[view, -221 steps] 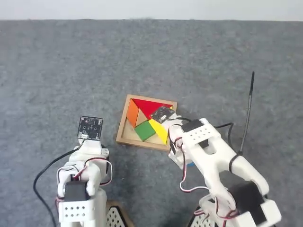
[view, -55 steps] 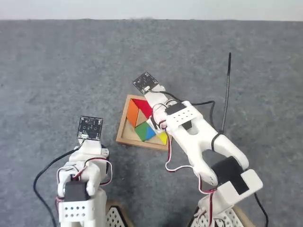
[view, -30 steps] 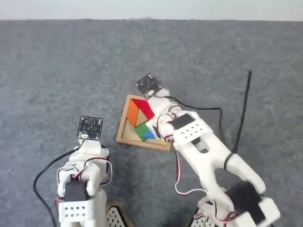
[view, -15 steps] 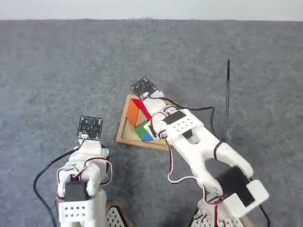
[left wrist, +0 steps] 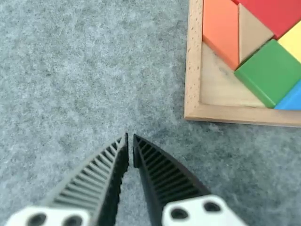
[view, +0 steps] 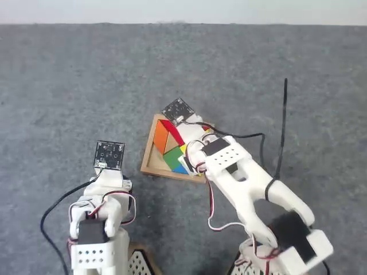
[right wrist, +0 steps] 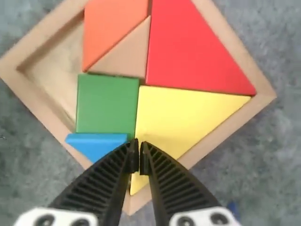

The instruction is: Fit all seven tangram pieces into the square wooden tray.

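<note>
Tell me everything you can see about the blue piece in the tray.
The blue piece is a small triangle, seemingly painted wood. It lies in the tray by one wall, long edge against the green square. The shut right gripper has its tips at the triangle's corner next to the yellow piece; contact can't be judged.

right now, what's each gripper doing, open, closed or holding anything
left gripper: jaws closed, empty, above the grey mat.
right gripper: jaws closed, empty, over the wooden tray.
</note>
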